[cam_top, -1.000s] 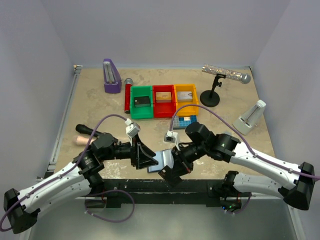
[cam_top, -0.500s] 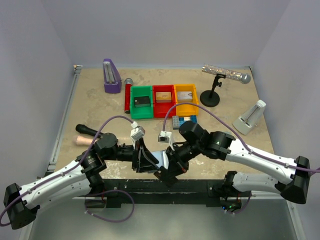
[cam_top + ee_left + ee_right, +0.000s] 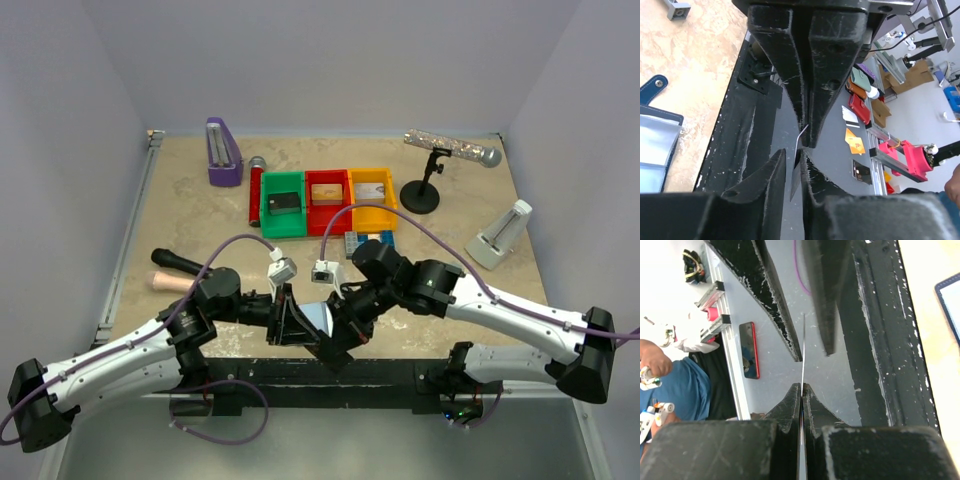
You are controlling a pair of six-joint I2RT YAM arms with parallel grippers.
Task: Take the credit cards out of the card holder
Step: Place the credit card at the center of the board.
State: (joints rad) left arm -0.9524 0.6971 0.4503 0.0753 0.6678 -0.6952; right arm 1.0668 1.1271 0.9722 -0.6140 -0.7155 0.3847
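Observation:
My right gripper [image 3: 801,386] is shut on a thin silvery credit card [image 3: 803,347], which I see edge-on. The card's far end [image 3: 796,170] reaches between the fingers of my left gripper [image 3: 791,155]. The left jaws stand narrowly apart, with a gap on one side of the card. The two grippers [image 3: 297,322] [image 3: 337,338] meet over the table's near edge. The navy card holder [image 3: 657,135] lies open on the table beside them, its pale inner pockets [image 3: 320,316] showing between the fingers. Other cards lie in the green [image 3: 283,208], red [image 3: 327,195] and orange [image 3: 372,192] bins.
A blue studded plate [image 3: 368,240] lies just behind the right arm. A microphone on a stand [image 3: 428,185] and a white metronome [image 3: 502,235] are at the right. A purple metronome [image 3: 222,152] is at the back left and a black-handled tool [image 3: 172,262] at the left.
Both arms have drawn closer together. The left jaws have narrowed around the free end of the card. The right gripper stays shut on the card.

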